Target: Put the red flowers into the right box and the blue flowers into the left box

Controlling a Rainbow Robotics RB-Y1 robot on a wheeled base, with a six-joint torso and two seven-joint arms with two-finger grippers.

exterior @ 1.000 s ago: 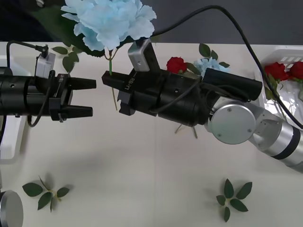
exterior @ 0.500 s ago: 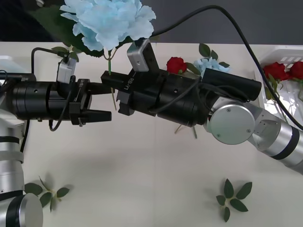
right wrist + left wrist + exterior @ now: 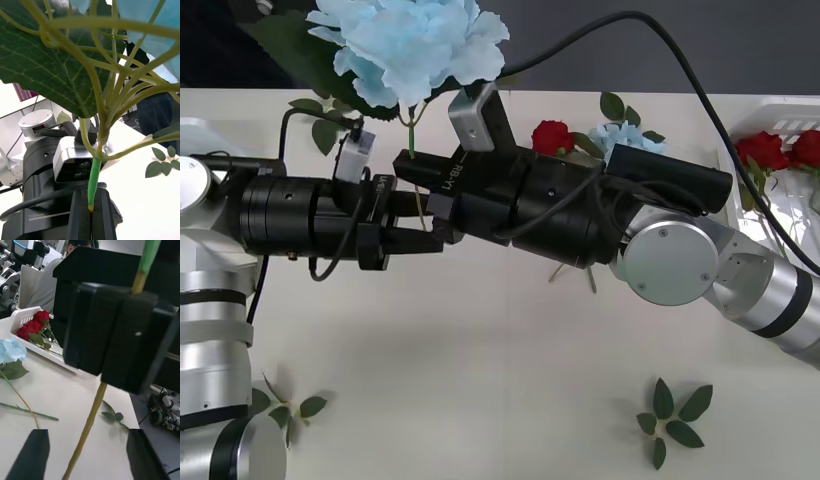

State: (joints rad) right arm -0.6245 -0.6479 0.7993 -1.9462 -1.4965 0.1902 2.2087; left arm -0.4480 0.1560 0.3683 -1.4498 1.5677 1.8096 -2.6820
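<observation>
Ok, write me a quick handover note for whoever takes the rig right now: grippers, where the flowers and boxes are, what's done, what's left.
Right gripper: shut on the stem of a blue flower, held upright above the table.
Left gripper: open, fingers on either side of the same stem just below the right gripper, not yet closed; looks like a handover.
Right box: at the table's far right, red flowers already inside.
Still on the table: one red flower and another blue flower, behind the right arm.
Left: close the left gripper, release the right, place the blue flower in the left box, then sort the rest.
</observation>
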